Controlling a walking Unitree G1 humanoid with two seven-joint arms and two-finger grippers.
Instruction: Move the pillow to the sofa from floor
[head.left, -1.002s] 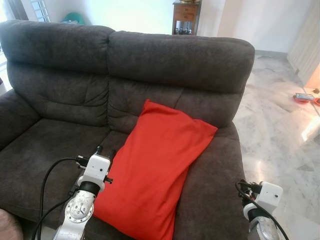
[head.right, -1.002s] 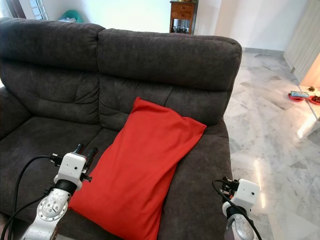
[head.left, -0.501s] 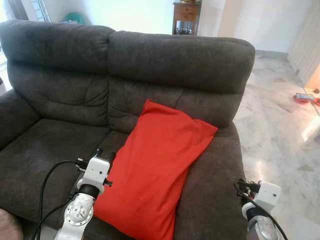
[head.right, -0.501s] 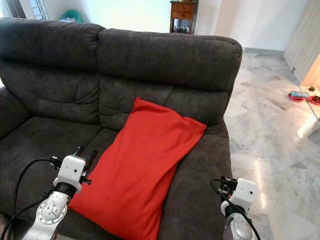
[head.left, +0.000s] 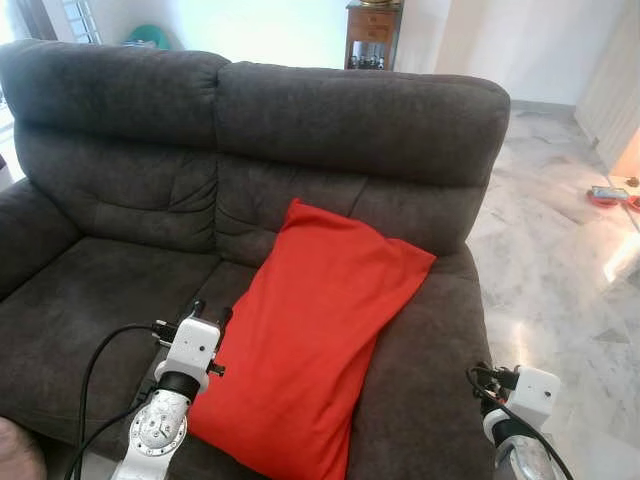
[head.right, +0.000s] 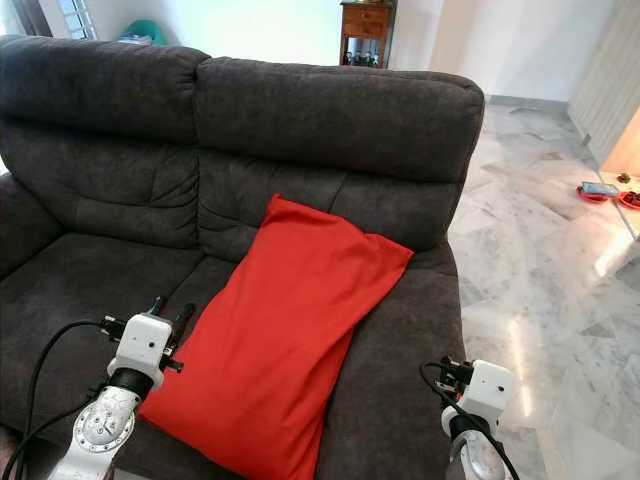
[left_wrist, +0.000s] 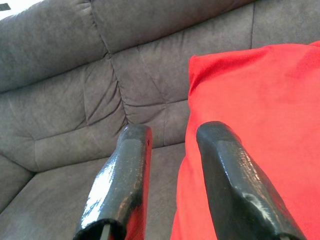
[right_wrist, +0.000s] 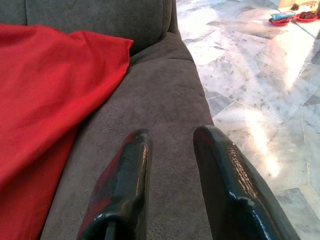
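Since the red pillow (head.left: 315, 335) is propped on the sofa (head.left: 360, 120)'s right seat against the backrest, both the left hand (head.left: 208, 310) and right hand (right_wrist: 170, 150) are held released, nothing gripped.

The pillow (head.left: 315, 330) lay on the sofa (head.left: 120, 240), on its right seat, with its upper corner leaning against the backrest. The left end effector (head.left: 208, 309) hung just beside the pillow's left edge; the right end effector (head.right: 447, 372) hung over the sofa's seat, near its right edge. A wooden cabinet (head.left: 373, 33) stood behind the sofa.
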